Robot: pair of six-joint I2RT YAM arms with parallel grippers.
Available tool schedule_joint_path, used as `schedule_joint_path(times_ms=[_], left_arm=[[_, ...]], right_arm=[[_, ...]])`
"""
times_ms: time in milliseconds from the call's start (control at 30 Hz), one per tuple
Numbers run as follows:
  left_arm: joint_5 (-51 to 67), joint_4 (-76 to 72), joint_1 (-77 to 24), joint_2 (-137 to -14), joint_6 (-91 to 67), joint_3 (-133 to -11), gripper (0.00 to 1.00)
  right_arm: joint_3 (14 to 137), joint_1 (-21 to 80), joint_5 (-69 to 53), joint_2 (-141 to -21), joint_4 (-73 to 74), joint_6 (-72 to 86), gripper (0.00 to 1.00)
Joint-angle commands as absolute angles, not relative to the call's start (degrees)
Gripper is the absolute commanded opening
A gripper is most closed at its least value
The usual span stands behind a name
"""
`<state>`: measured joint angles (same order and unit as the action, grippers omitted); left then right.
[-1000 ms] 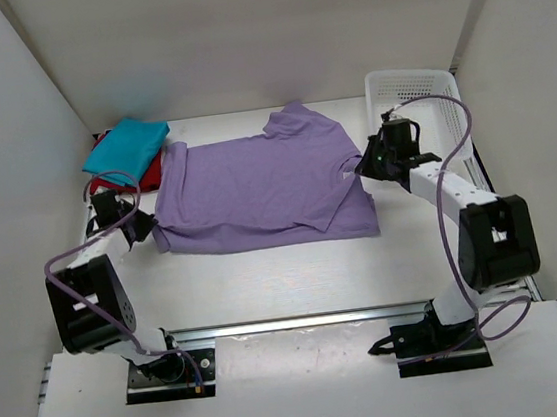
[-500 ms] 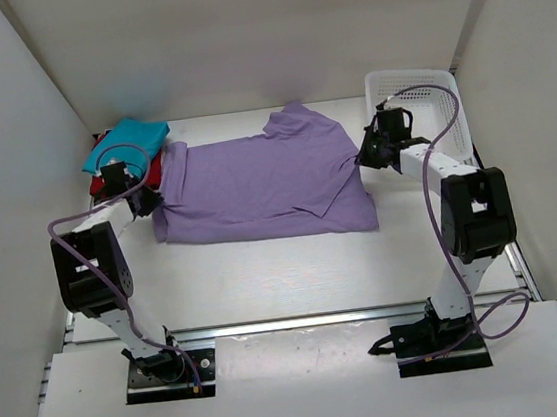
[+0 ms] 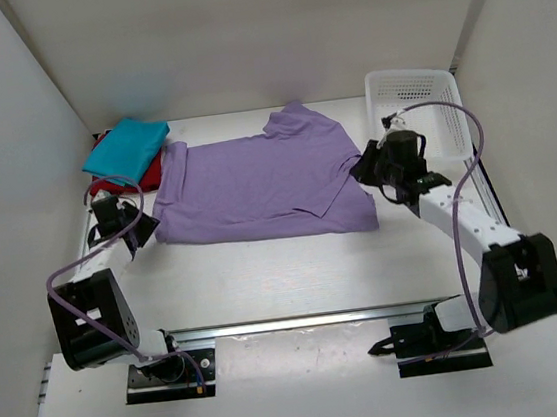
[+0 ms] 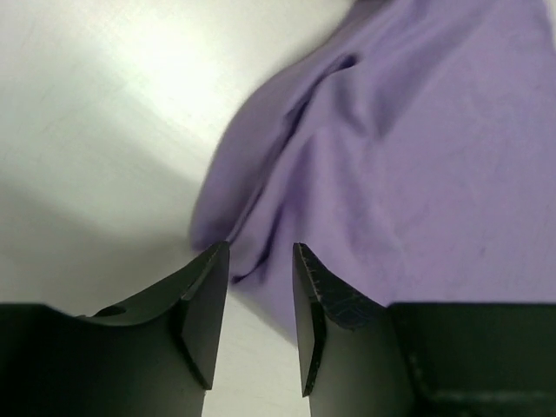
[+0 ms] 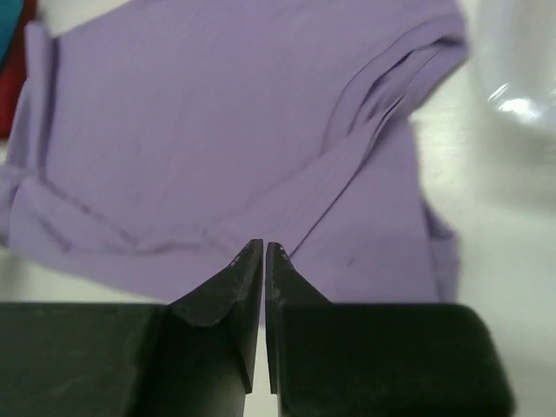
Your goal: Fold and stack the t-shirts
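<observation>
A pale lavender t-shirt [image 3: 256,186] lies spread flat across the middle of a white table [image 3: 267,280], with its right side turned in along a slanting crease. At the far left corner a folded teal t-shirt [image 3: 128,145] sits on top of a deep red t-shirt [image 3: 146,173]. A white mesh basket [image 3: 442,77] stands at the far right.

The left gripper [image 4: 261,252] hangs just beside the lavender shirt's near left corner, its jaws apart and nothing between them. The right gripper [image 5: 264,248] is over the shirt's right edge with its jaws all but together, only a sliver of gap, and it holds no cloth. From where I stand I can tell that its tips do not brush the fabric.

The shirt looks light, thin and limp. It will likely sag, drag and wrinkle rather than hold a shape. The surest holds seem to be the outer edges: the rumpled near left corner and the layered right hem, pinching every layer together so that none slips loose when lifted.
</observation>
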<state>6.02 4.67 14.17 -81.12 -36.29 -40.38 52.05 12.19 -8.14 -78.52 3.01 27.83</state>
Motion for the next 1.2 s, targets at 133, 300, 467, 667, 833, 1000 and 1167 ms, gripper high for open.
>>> schedule_joint_path(times_ms=[133, 300, 467, 667, 833, 1000, 1167], left_arm=[[12.74, -6.49, 17.75, -81.65, -43.32, -30.59, 0.52], [13.09, -7.9, 16.96, -85.51, -44.91, -32.17, 0.48], [12.3, -10.1, 17.23, -86.57, -46.85, -31.46, 0.32], [8.88, -9.23, 15.91, -85.69, -45.71, -32.86, 0.18], [8.71, -9.49, 16.08, -86.83, -45.53, -33.48, 0.05], [6.85, -8.0, 15.64, -85.87, -44.3, -33.75, 0.0], [4.84, -6.51, 15.47, -83.94, -43.33, -33.49, 0.0]], right_arm=[[33.76, 15.82, -9.05, -66.81, -4.04, 31.82, 0.1], [23.05, 10.56, -12.48, -63.11, -9.92, 34.45, 0.38], [19.08, 5.19, -14.16, -66.25, -15.1, 36.47, 0.46], [20.92, 2.2, -15.64, -74.6, -18.89, 37.0, 0.47], [22.32, 2.02, -14.94, -79.45, -20.21, 38.58, 0.14], [22.32, 1.93, -12.92, -76.65, -18.81, 39.02, 0.0], [19.52, 0.09, -12.22, -69.26, -14.17, 39.2, 0.0]])
